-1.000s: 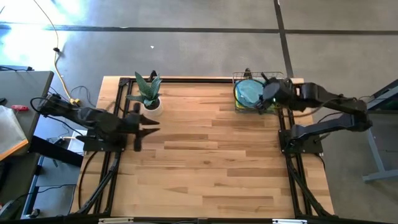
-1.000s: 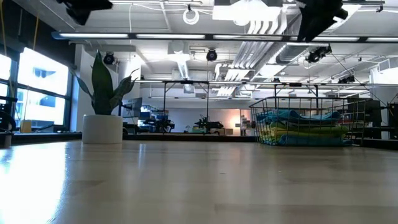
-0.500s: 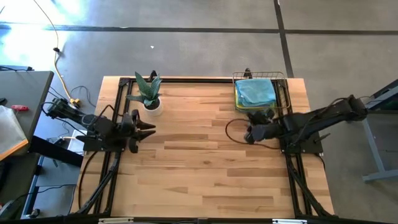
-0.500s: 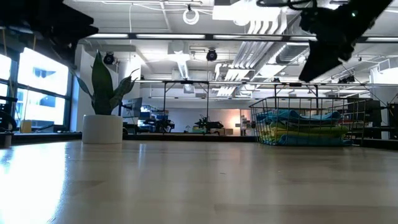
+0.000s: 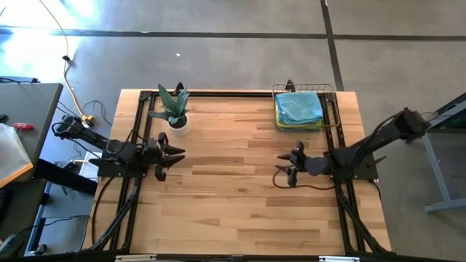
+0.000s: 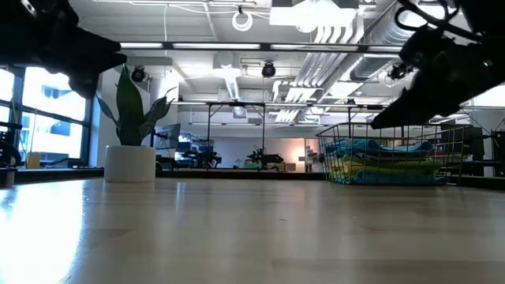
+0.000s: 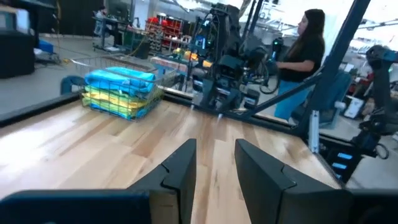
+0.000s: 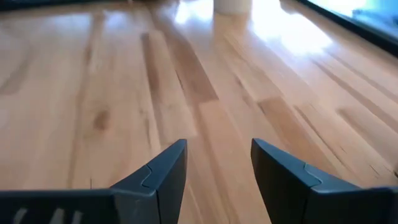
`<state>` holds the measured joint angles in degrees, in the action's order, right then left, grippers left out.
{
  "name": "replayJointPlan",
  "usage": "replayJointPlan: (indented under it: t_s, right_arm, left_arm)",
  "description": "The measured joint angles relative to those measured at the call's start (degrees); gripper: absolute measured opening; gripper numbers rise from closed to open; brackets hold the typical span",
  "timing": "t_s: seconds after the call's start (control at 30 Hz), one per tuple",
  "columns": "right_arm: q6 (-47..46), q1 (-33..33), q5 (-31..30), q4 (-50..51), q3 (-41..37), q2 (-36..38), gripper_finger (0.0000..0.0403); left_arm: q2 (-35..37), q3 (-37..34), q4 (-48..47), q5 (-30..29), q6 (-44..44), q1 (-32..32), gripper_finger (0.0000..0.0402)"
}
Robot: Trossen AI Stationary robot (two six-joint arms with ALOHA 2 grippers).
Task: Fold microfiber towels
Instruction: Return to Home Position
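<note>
Topping basket point(image 5: 333, 109), blue towel point(image 5: 298, 106) hides most of stacked towels point(image 6: 384, 167).

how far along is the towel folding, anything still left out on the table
It looks essentially finished. Done: folded microfiber towels, teal-blue on top with yellow and green layers below, sit stacked in the copper wire basket. In hand: nothing; the left gripper and right gripper are open and empty above the wooden table. Left: no loose towel shows on the table, though the stack's count can't be confirmed.
</note>
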<state>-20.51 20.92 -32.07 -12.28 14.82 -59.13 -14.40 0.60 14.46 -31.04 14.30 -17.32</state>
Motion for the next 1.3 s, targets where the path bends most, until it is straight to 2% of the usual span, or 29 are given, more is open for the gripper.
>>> replayJointPlan:
  t_s: [0.2,0.3,0.47,0.63,0.77,1.1,1.3]
  right_arm:
    - [8.0,0.3,1.5,-25.5,-11.4,0.0,0.0171]
    - [10.0,0.3,4.1,-31.7,-14.3,-0.1,0.0171]
    - [11.2,0.3,6.1,-30.7,-14.3,0.3,0.0171]
    - [0.0,0.2,4.1,-25.7,-14.3,0.3,0.0171]
    - [-4.8,0.2,4.1,-21.2,-14.3,0.3,0.0171]
    - [-4.1,0.2,4.3,-16.2,-14.3,0.4,0.0171]
    - [-3.9,0.2,4.6,-9.4,-14.3,8.9,0.0171]
  left_arm:
    - [-0.2,0.1,0.0,-4.6,-4.9,0.0,0.0101]
    - [-0.2,0.1,0.0,-4.3,-4.9,0.0,0.0101]
    - [-0.3,0.1,-0.1,-3.9,-4.9,0.0,0.0101]
    - [-0.3,0.1,-0.1,-3.9,-4.9,0.0,0.0101]
    - [-0.3,0.1,-0.1,-3.9,-4.9,0.0,0.0101]
    - [-0.3,0.1,-0.3,-3.9,-4.9,0.0,0.0102]
    - [-0.3,0.1,-0.3,-3.9,-4.9,0.0,0.0101]
